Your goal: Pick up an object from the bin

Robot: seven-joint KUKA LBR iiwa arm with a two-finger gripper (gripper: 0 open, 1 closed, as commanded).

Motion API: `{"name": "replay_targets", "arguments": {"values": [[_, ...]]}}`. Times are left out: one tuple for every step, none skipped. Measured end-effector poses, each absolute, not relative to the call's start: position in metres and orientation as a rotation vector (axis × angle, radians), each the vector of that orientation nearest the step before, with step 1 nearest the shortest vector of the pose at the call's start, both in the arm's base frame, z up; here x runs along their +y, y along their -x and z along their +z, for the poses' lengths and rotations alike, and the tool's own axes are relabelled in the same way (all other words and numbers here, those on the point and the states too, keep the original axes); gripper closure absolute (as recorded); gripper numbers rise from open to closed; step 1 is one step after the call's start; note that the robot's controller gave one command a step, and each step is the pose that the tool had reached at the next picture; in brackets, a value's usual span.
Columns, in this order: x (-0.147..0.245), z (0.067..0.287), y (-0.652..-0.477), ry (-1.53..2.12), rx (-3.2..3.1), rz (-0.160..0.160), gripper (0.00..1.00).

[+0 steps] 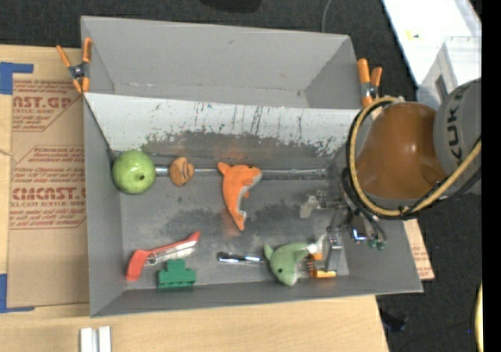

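Observation:
My gripper (337,231) hangs low at the right side of the bin, just above the floor. Right beside it, toward the front, lies a pale green plush toy (285,262) with a small orange and white piece (322,271) at its right end. A thin black and silver stick (239,259) lies left of the plush. Further left, an orange plush dolphin (237,188) rests in the middle of the bin. I see nothing held in the gripper.
A green apple (134,171) and a small orange ball (181,170) sit at the back left. A red and white tool (160,253) and a green block (176,274) lie at the front left. The arm's orange dome overhangs the bin's right wall.

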State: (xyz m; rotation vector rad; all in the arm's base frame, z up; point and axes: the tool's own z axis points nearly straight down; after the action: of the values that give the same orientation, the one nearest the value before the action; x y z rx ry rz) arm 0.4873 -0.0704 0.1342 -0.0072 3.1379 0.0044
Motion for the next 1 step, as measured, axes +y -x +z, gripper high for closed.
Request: {"name": "replay_targets", "arguments": {"values": [[-0.0660, 0.1017, -0.4838, 0.511, 3.093, 0.001, 0.00]]}}
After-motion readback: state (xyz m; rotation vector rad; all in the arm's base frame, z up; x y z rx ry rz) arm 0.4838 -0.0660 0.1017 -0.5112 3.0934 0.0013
